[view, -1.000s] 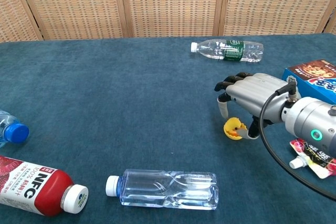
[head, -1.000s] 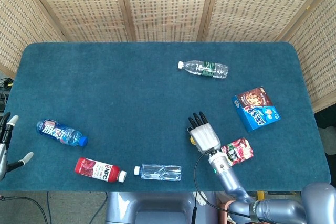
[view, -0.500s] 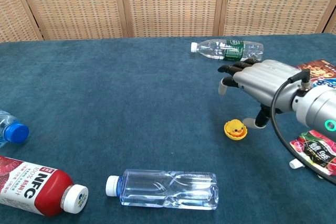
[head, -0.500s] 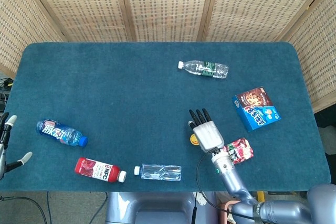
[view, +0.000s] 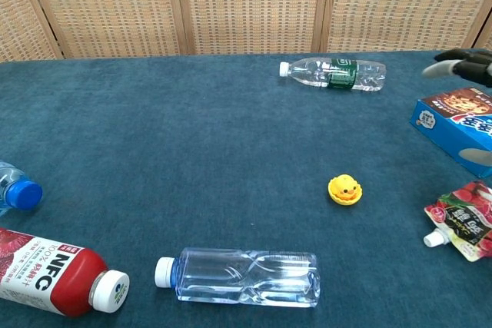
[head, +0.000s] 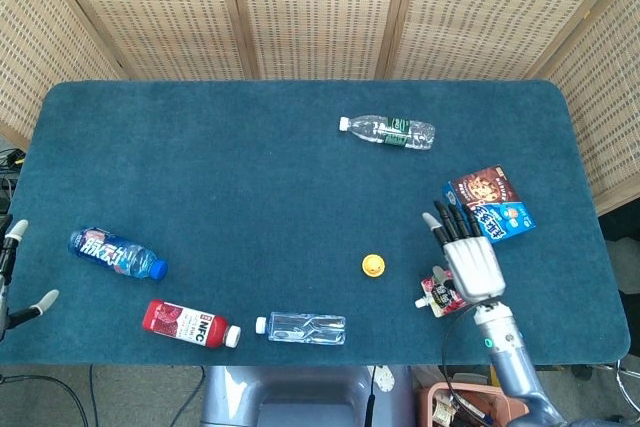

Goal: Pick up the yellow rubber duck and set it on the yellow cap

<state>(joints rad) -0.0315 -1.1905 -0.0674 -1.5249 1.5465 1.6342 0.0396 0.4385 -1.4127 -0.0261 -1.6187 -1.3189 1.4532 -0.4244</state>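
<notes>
**Head view: duck seated on cap, right hand spread above pouch**

Yellow rubber duck: small, rounded, glossy; sits upright on the yellow cap, a low disc showing under it in the chest view, on the napped teal cloth of the table.

Right hand: grey metal palm, dark fingers fanned apart, holding nothing, well apart from the duck, over a red spouted pouch and beside a blue cardboard box.

Left hand: only pale fingertips at the frame edge; open and empty.

Clear ribbed plastic bottle: lies on its side.
</notes>
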